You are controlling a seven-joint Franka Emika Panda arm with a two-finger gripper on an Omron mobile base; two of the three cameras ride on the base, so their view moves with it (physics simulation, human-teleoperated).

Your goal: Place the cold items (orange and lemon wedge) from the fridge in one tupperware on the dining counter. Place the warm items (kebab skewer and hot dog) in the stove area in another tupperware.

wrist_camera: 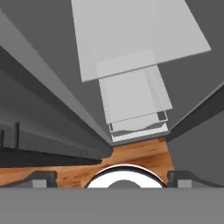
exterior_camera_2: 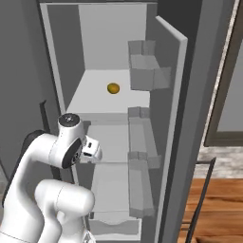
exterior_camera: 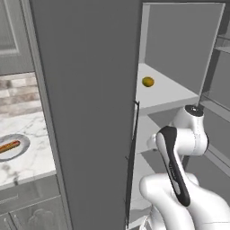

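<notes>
Jaws stand wide apart with nothing between them, the gripper (wrist_camera: 112, 177) at the bottom of the hand view; the orange (exterior_camera_2: 113, 88) sits upper centre on a pale fridge (exterior_camera_2: 107, 61) shelf; the hot dog (exterior_camera: 9, 146) lies on a plate (exterior_camera: 21, 150) at far left

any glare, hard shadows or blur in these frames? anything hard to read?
Left base view: flat even light, no glare; fridge door blocks the middle, hot dog soft but readable. Right base view: soft shading only, the small yellow-orange item on the shelf is too small to tell. Hand view: steep perspective down the shelves, fingers dark, wide apart.
</notes>
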